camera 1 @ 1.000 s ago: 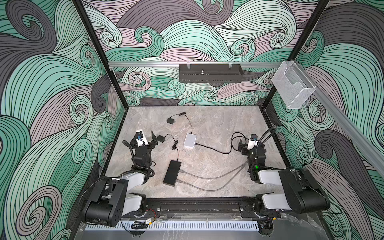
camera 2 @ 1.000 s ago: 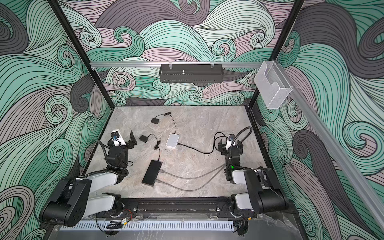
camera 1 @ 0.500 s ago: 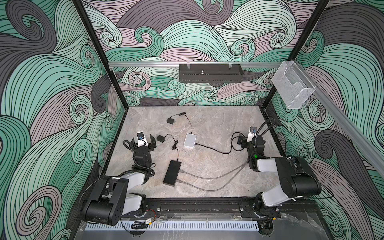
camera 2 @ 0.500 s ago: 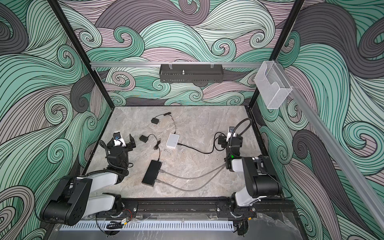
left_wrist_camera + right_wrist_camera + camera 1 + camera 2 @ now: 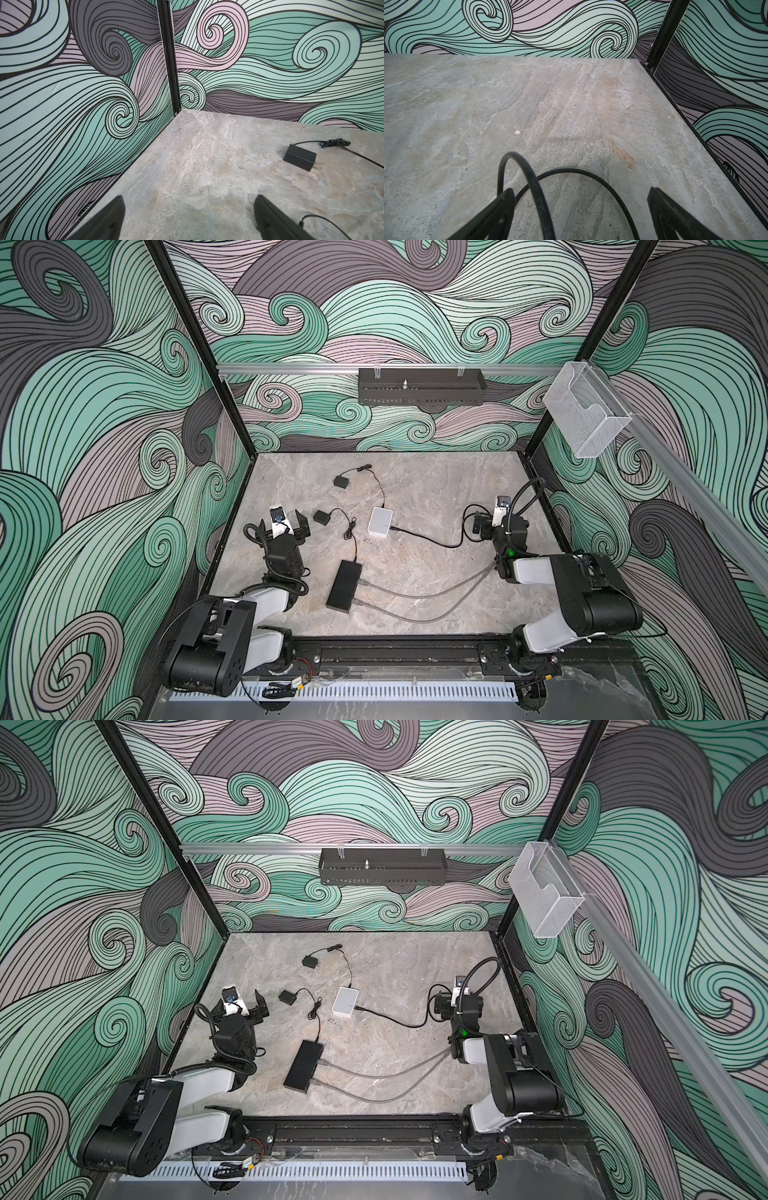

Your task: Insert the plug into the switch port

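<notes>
Both grippers are spread wide and hold nothing. The left gripper (image 5: 189, 209) hangs over bare table (image 5: 207, 166); the right gripper (image 5: 581, 195) stands over a loop of the black cable (image 5: 432, 540). 1 end of this cable touches the side of the white switch (image 5: 380, 522), mid-table; whether it sits in a port, I cannot tell. The other end is hidden near the right gripper. I judge the plug must be found first. Then pinch its hard body, not the cord, keep it level with the port, and let the left gripper steady the switch against sliding.
</notes>
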Motion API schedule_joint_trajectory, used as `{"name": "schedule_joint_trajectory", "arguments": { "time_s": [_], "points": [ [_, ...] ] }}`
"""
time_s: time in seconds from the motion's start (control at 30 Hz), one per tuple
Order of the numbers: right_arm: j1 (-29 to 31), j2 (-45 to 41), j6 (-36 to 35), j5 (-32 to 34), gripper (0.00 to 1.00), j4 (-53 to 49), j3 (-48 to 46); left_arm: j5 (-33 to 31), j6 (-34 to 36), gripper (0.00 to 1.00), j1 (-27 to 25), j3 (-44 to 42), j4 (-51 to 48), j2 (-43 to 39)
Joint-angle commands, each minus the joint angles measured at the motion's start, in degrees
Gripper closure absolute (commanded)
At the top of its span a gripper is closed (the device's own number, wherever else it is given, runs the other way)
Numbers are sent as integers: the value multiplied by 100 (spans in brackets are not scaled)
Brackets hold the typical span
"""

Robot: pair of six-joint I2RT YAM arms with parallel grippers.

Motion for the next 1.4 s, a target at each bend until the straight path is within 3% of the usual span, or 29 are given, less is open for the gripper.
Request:
{"name": "schedule_joint_trajectory", "arguments": {
  "time_s": [0.0,0.13,0.23,0.3,0.33,0.4,0.47,0.53,0.63,0.83,0.87,0.9,0.97,1.03,1.1,1.17,1.37],
  "points": [
    [1,-51,68,-52,0,45,-18,115,-11,1,50,49,-63,-153],
    [-1,-48,68,-47,0,31,-5,90,-242,2,52,199,-835,-141],
    [-1,-47,70,-46,0,38,-5,-77,-406,2,191,8,422,997],
    [-4,-48,68,-53,0,37,-6,-22,-88,2,199,33,1419,1750],
    [-1,-55,68,-49,0,29,-5,89,13,2,195,123,1453,1841],
    [-3,-55,72,-53,1,30,-5,362,-119,2,236,427,446,1523],
    [-5,-43,72,-55,0,33,-5,1238,-486,2,602,1343,-1706,1515],
    [4,-47,72,-58,0,39,-8,2029,-504,1,1018,1296,-1434,1695],
    [-6,-42,68,-52,0,25,-5,1895,-644,1,1014,1528,-2055,1631],
    [2,-40,77,-51,0,14,4,1918,-589,1,999,1468,-1891,1623],
    [0,-58,59,-79,0,39,-17,2299,-447,1,1004,1499,-1974,1609],
    [2,-89,-236,-705,0,138,-93,3061,-48,1,999,1525,-1942,1640],
    [-5,-179,-433,-1285,0,642,-459,3435,127,1,999,1278,-1688,1491],
    [-21,-1,-333,-1187,1,734,-326,3391,93,1,1012,1398,-1751,1666],
    [-247,-48,96,-961,1,-481,229,3442,-319,2,1283,1656,-2209,1681],
    [-342,65,123,-1048,1,-18,105,3413,-285,1,1271,1640,-2113,1706],
    [-271,-61,59,-973,1,-234,121,3439,-251,1,1264,1622,-2116,1661]
  ]
}}
